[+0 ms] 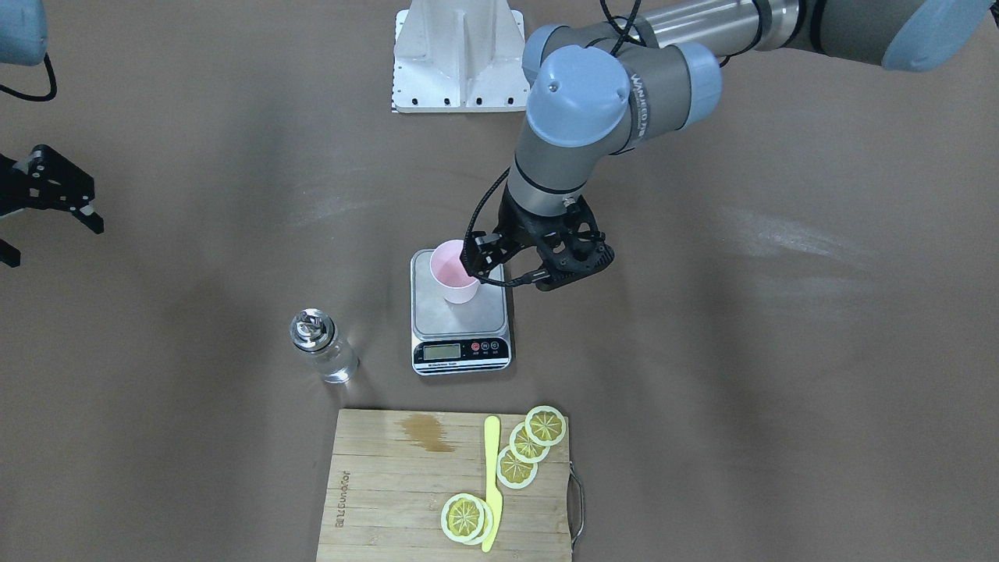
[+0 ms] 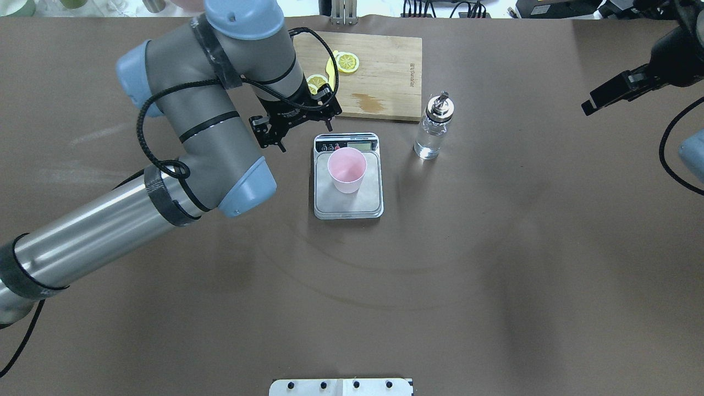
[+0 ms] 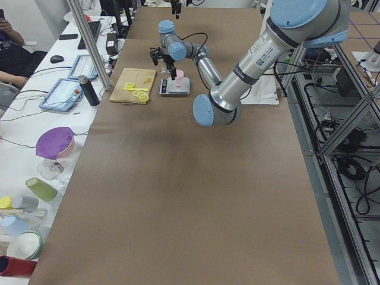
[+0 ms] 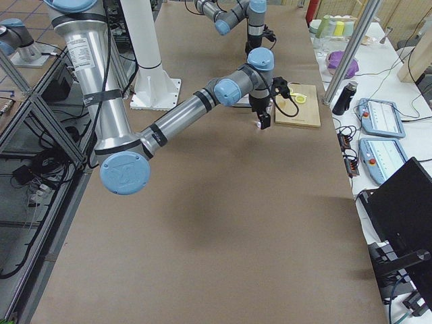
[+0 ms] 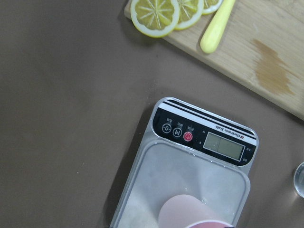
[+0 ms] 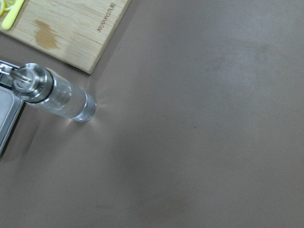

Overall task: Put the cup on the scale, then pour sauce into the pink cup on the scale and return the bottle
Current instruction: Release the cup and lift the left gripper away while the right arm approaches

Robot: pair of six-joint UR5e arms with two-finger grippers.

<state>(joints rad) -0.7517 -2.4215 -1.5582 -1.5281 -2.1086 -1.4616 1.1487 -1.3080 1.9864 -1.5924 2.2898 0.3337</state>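
Note:
The pale pink cup (image 1: 453, 273) stands upright on the steel platform of the scale (image 1: 468, 316), also in the overhead view (image 2: 346, 169) and at the bottom of the left wrist view (image 5: 190, 214). My left gripper (image 1: 531, 269) is open and empty, beside the scale and apart from the cup (image 2: 297, 126). The clear glass bottle (image 1: 324, 347) with its silver cap stands upright on the table next to the scale (image 2: 434, 129) (image 6: 52, 92), with clear liquid inside. My right gripper (image 1: 51, 238) is open and empty, far out at the table's side (image 2: 599, 102).
A wooden cutting board (image 1: 390, 484) lies just past the scale and bottle, with lemon slices (image 1: 531, 445) and a yellow knife (image 1: 492, 476) on it. The white robot base plate (image 1: 456, 58) is at the robot's side of the table.

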